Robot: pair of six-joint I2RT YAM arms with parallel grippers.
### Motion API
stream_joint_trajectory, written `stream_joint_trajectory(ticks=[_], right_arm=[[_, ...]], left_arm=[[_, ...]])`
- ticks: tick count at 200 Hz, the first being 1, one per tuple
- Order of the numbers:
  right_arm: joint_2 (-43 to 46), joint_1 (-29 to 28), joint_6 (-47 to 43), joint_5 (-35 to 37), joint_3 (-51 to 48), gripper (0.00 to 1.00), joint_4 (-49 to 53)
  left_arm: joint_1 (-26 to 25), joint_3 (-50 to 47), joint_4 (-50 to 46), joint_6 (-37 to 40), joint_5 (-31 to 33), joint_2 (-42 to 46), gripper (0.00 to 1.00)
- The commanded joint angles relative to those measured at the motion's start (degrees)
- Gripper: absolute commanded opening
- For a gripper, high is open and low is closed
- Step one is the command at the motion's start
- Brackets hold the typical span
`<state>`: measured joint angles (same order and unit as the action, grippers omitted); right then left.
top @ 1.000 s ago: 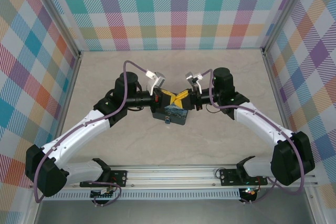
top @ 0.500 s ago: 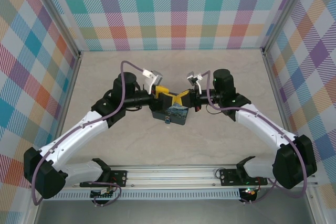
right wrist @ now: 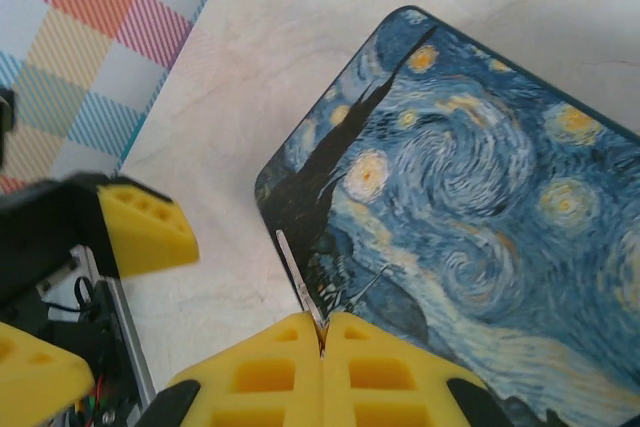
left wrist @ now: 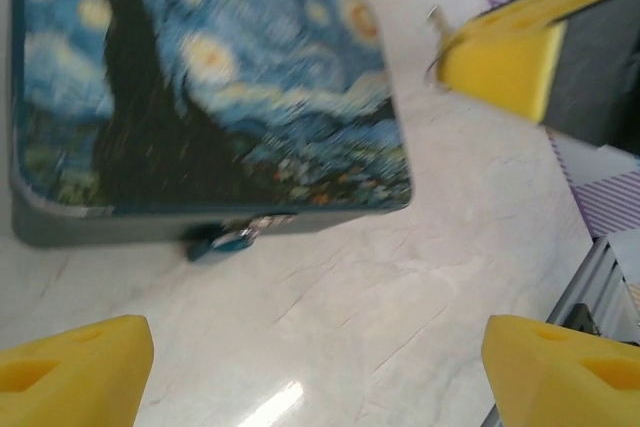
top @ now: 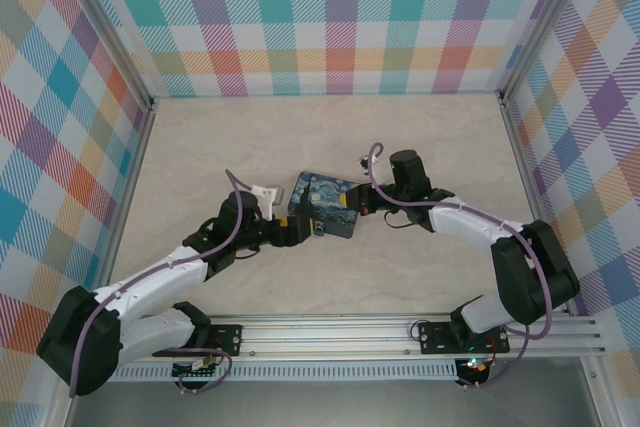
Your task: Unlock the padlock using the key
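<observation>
the left gripper (left wrist: pixel 320 377) has let go of the box (left wrist: pixel 200 97), jaws now spread, facing the padlock (left wrist: pixel 232 239) at the box's front edge, lower centre. the right gripper (right wrist: pixel 322 347) pinches the key (right wrist: pixel 300 282), bottom centre, seemingly ready to insert.

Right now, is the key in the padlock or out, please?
Out: the right gripper holds the key, well apart from the padlock on the box.

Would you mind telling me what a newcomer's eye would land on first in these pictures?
The swirling night-sky box in the middle of the table. Then the right gripper, shut on the thin key close to the box's lid, and the tiny padlock at its near side.
</observation>
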<state>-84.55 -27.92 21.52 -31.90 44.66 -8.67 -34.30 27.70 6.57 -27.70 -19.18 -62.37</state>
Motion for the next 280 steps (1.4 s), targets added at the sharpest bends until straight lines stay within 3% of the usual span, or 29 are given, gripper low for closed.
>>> stream_joint_trajectory(ticks=[1, 40, 81, 134, 188, 236, 280], right_arm=[[-1.84, 0.39, 3.03, 1.34, 0.13, 0.04, -5.52], [-4.69, 0.68, 4.7, 2.5, 0.46, 0.05, -7.25], [-6.44, 0.85, 4.93, 3.41, 1.4, 0.05, -6.61], [-7.06, 0.92, 4.39, 6.38, 1.8, 0.05, -3.03], [-8.21, 0.94, 6.03, 9.05, 2.12, 0.05, -1.82], [-7.65, 0.94, 6.91, 10.29, 1.86, 0.05, -0.52], [-7.29, 0.94, 6.26, 11.18, 1.31, 0.05, -0.13]], left_arm=[[0.11, -0.63, 11.46, -2.94, -0.71, -2.05, 0.86], [-0.1, 0.47, 18.17, -2.61, -4.74, -13.41, 0.84], [-0.15, 1.84, 23.93, -2.08, -3.78, -21.16, 0.84], [0.08, 6.23, 24.19, 2.42, -2.73, -26.6, 0.85], [0.12, 9.13, 24.43, 9.41, -6.79, -32.68, 0.7], [0.12, 8.53, 27.21, 9.35, -8.81, -36.13, 0.69], [0.12, 7.29, 31.92, 8.04, -6.95, -38.69, 0.71]])
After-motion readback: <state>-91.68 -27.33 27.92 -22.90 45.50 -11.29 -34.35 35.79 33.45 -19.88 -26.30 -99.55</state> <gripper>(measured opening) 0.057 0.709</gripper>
